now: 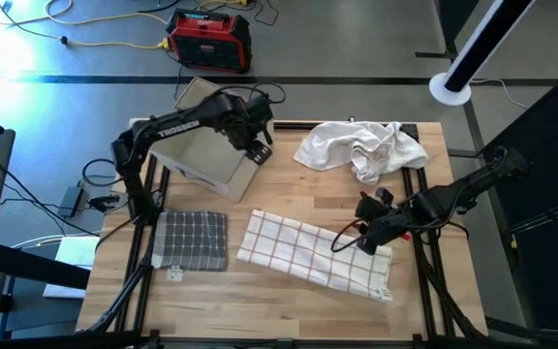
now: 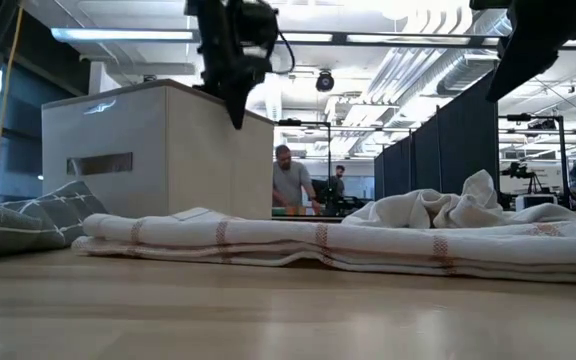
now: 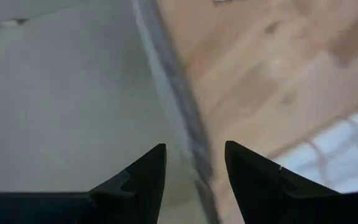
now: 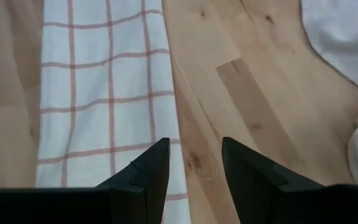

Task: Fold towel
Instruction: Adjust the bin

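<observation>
High view. Checked towel [image 1: 313, 252]: lay flat in a long folded strip on the wooden table [image 1: 289, 189], directly under and beside the right gripper [image 1: 368, 236]. Right arm reached in low from the table's right edge, wrist bent down toward the strip's near end. Crumpled white cloth [image 1: 361, 147]: heaped well beyond that gripper. Left gripper [image 1: 260, 147]: held at the rim of a white box [image 1: 206, 155], arm arched from its base, well apart from the towel. Grey quilted cloth [image 1: 192, 239]: folded, lying off the strip's far end from the right gripper.

Low view. Towel [image 2: 348, 245] stretched flat across the tabletop; left gripper [image 2: 236, 70] hung at the box's rim, a finger reaching down past its top edge. People stood in the room behind.

Left wrist view. Fingers [image 3: 148, 180] stood apart, the box's wall edge between them; bare table beyond.

Right wrist view. Fingers [image 4: 151, 177] stood apart and empty, just above the towel's long edge [image 4: 104, 93], one finger over cloth, the other over bare wood.

Risk, as judged. A closing from this stance could pinch only the top layer, or miss the edge altogether, since the jaws straddled the hem rather than a corner. A one-sided lift could drag the strip askew and undo its existing fold.
</observation>
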Controlling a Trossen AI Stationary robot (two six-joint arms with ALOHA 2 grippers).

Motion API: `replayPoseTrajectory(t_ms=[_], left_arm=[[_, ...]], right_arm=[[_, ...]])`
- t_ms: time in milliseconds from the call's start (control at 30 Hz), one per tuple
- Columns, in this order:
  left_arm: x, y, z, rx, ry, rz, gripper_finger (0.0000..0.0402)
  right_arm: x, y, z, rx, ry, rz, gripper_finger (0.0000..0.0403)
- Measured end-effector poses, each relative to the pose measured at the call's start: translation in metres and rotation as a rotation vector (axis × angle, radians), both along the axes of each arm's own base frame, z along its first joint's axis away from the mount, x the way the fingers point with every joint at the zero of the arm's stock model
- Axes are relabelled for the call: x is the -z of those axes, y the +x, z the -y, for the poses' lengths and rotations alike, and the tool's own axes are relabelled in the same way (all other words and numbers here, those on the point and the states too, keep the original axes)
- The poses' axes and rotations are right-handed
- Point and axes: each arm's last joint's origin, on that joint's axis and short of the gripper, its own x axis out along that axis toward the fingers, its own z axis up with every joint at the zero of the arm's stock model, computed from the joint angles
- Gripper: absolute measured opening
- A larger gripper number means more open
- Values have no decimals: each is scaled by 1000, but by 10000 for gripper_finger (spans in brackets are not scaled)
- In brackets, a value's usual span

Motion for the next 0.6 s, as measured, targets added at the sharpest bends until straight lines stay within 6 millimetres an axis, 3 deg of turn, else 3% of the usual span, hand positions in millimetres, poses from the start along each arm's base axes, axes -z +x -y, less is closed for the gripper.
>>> replayPoseTrajectory(t_ms=[233,400,600], left_arm=[[16,9,-22,-156,81,16,11],[13,9,-35,-352,227,47,12],[13,7,-38,-486,203,83,4]], right_arm=[[-1,0,1,-27,-77,8,134],[-1,0,2,-47,-100,4,134],[-1,0,2,-40,-97,6,134]])
